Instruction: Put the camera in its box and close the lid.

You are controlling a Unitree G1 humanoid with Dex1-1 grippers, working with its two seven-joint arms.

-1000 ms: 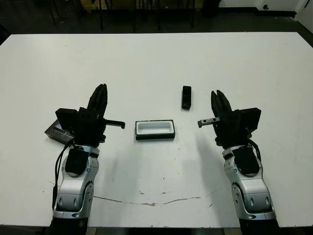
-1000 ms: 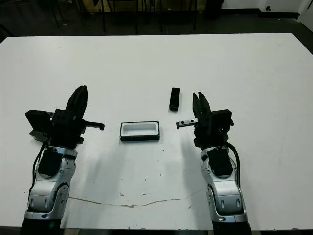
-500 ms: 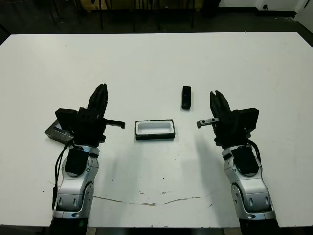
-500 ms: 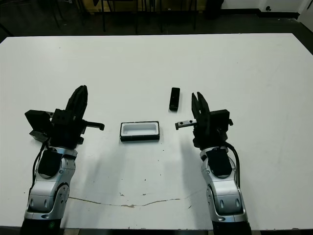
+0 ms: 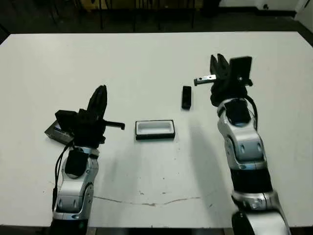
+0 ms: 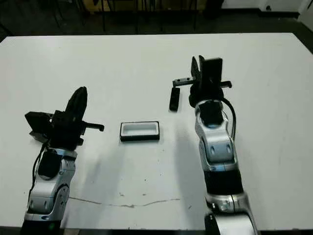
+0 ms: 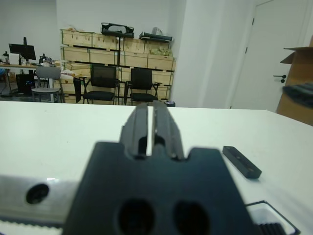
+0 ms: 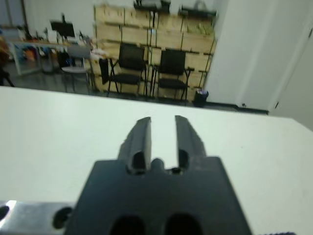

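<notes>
Left eye view: big change, the right tool (image 5: 218,63) has swung up and forward from beside the box (image 5: 155,129) and now hangs past the camera (image 5: 186,97), just off its right side. Fingers stand a modest gap apart, gripping nothing. Left tool (image 5: 99,97) hasn't budged, nearly closed to a thin slit and empty. Camera lies on the white worktop (image 5: 146,63), beyond the open box; lid (image 5: 55,131) peeks out behind the left arm.
</notes>
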